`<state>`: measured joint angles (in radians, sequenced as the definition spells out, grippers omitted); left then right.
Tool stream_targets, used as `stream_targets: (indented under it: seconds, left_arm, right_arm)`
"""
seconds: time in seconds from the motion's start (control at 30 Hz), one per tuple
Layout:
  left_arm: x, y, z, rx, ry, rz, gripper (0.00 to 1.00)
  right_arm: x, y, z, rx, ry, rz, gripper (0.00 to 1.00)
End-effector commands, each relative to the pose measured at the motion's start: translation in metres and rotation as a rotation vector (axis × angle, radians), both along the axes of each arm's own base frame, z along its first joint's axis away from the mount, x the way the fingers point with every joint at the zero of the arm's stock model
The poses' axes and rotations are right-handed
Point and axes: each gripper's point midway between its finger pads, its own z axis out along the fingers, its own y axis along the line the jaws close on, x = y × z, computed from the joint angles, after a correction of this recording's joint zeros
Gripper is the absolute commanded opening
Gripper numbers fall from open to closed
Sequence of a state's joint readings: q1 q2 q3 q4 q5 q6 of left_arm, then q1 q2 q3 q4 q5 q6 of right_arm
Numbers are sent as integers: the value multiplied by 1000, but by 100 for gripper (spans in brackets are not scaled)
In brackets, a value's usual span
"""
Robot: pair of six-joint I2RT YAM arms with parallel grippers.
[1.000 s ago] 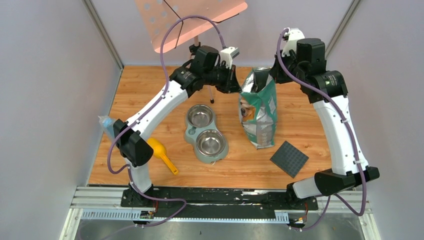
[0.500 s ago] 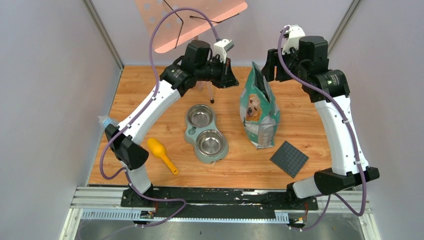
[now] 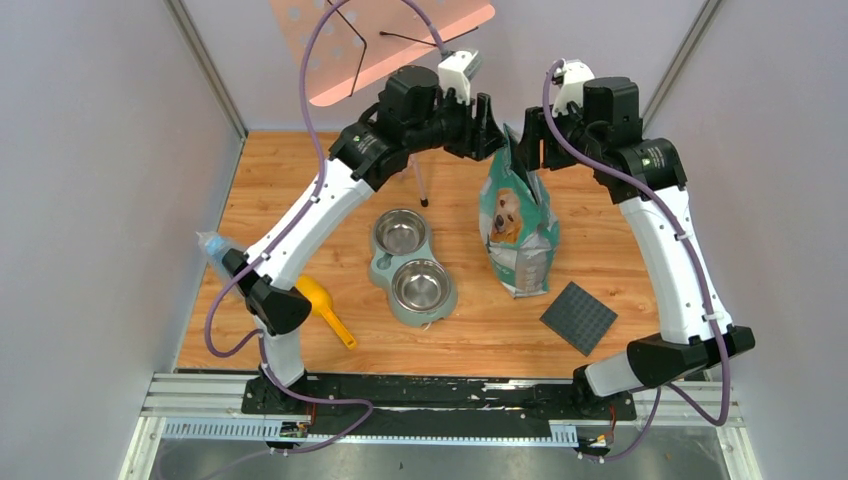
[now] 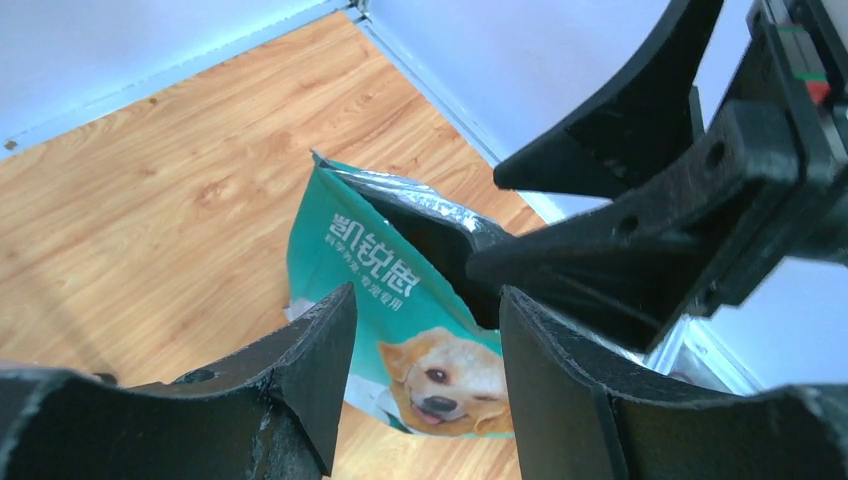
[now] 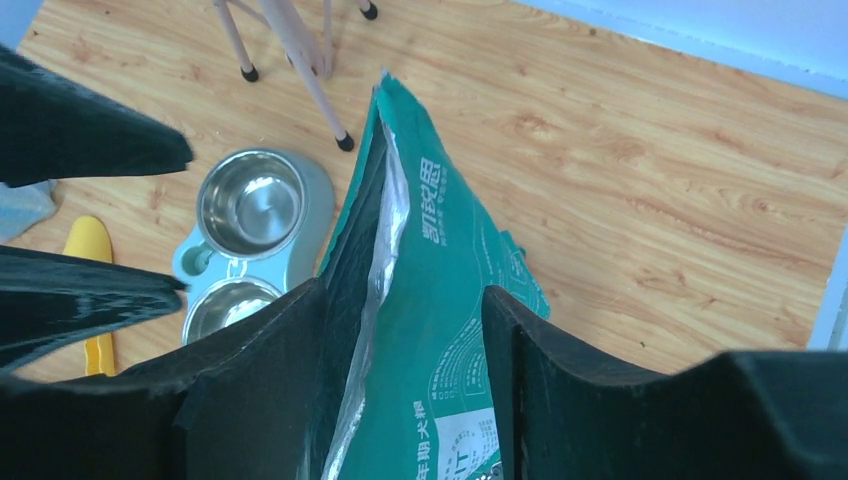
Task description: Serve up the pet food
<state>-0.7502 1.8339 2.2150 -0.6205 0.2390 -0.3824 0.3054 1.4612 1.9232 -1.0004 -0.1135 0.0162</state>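
A teal-green bag (image 3: pixel 517 232) printed with a golden dog stands upright on the wooden table, its top unsealed. The pet food is hidden; the bag's mouth (image 5: pixel 352 255) shows only dark interior. My left gripper (image 3: pixel 492 128) hangs open just left of the bag's top, and the bag (image 4: pixel 352 250) shows between its fingers without touching them. My right gripper (image 3: pixel 530 140) is open at the top's right side. In the right wrist view its fingers (image 5: pixel 500 330) straddle the bag's rear wall (image 5: pixel 440 260) without pinching it. A double steel bowl (image 3: pixel 412 266) sits left of the bag.
A yellow scoop (image 3: pixel 326 309) lies at the front left, and a black square mat (image 3: pixel 578 317) at the front right. A pink perforated stand (image 3: pixel 385 35) rises behind, with a leg (image 3: pixel 421 187) down near the bowls. A bluish object (image 3: pixel 212 244) sits at the left edge.
Both grippers let go of the bag's top and opened. The bag straightened upright. The left gripper pulled back left, then swung right again to the bag's top.
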Motion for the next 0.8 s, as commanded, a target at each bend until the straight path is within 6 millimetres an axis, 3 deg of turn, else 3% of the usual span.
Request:
stream_targets:
  seconds: [0.0,0.13,0.37,0.53,0.77]
  left_arm:
    - [13,-14,-17,15,47,66,62]
    - [22,-24,-26,20,59,89,60]
    - [27,-36,-42,37,78,100,55]
    - [23,-40,-33,-2,94,93,56]
    - [18,-3,-8,-18,85,211,61]
  right_arm:
    - [-17,-4,5,-25,-24,20,57]
    - [-20,-14,-9,-61,-2,-17,46]
    - [-27,-8,-23,-41,38,10,35]
    - [-23,0,-26,-49,39,23,30]
    - [-26,11,-22,-25,36,30,26]
